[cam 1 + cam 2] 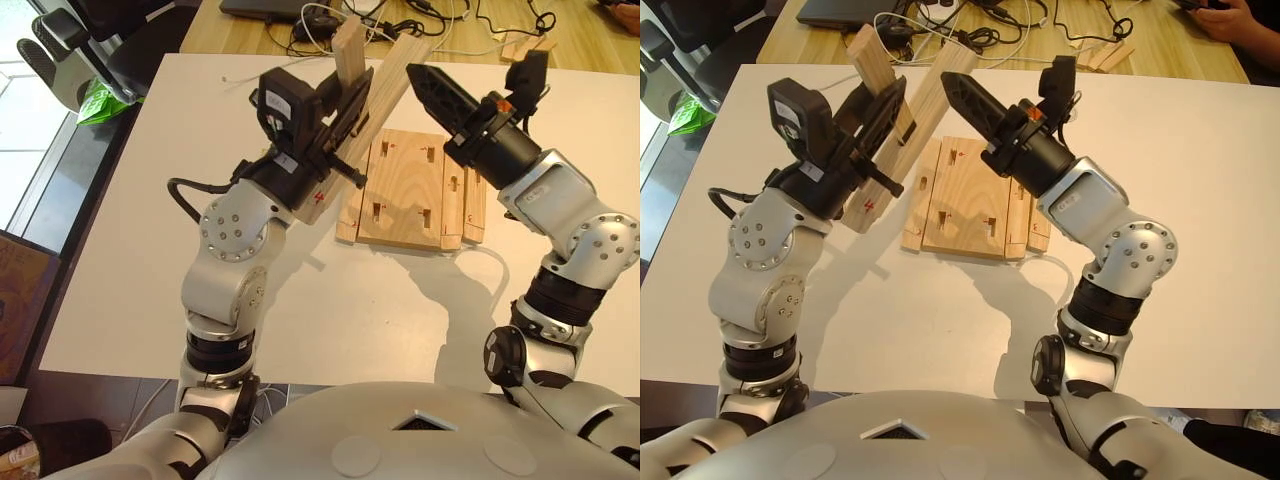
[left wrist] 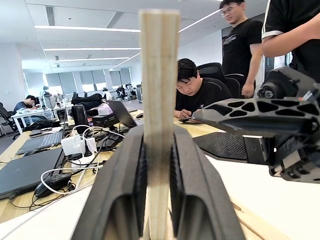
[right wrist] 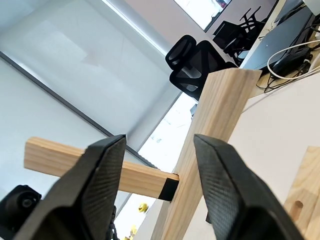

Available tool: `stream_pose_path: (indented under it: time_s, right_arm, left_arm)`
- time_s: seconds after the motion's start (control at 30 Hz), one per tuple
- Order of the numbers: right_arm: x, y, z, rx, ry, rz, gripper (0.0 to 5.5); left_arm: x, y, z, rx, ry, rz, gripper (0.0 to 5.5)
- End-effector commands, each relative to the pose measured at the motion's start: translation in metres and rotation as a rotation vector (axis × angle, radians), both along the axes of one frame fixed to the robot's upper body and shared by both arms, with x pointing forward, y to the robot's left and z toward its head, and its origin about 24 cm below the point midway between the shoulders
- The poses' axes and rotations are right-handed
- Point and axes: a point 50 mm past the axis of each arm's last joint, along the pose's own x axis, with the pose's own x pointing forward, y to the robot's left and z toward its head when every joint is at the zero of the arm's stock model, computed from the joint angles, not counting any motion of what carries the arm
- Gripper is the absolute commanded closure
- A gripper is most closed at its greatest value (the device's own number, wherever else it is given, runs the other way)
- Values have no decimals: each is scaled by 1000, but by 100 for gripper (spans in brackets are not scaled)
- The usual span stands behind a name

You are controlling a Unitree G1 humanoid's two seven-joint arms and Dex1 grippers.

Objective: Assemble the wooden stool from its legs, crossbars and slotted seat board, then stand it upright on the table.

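Left gripper (image 1: 338, 112) is clamped on a short bar (image 1: 350, 48), raised over the counter (image 1: 150, 250), with its long axis pointing up and away. A long leg (image 1: 400, 72) slants across it. I see the right gripper (image 1: 487, 82) part open near the leg's top, holding nothing. The seat board (image 1: 405, 190) lies flat below.

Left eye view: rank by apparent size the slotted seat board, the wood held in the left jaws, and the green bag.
1. Seat board, largest.
2. Held wood, second; it is raised nearer the camera, so this rank is unsure.
3. Green bag, smallest, but farther off.
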Motion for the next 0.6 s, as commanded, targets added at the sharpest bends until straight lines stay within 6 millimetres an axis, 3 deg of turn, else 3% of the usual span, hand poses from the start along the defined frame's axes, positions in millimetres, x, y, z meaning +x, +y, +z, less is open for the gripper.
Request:
stream_pose_path:
  time_s: [0.03, 0.17, 0.5, 0.6]
  right_arm:
    - [3, -3, 3, -24, 25, -14, 301]
    - [7, -11, -5, -64, 68, -74, 301]
    - [3, -5, -6, -25, 77, -40, 158]
    - [6, -1, -9, -1, 111, -22, 158]
  left_arm:
    - [-3, -3, 9, -6, -54, -2, 509]
    - [-4, -2, 12, -6, -75, 9, 509]
    - [-4, -9, 14, -9, -88, -13, 509]
    - [-3, -13, 15, -16, -88, -33, 509]
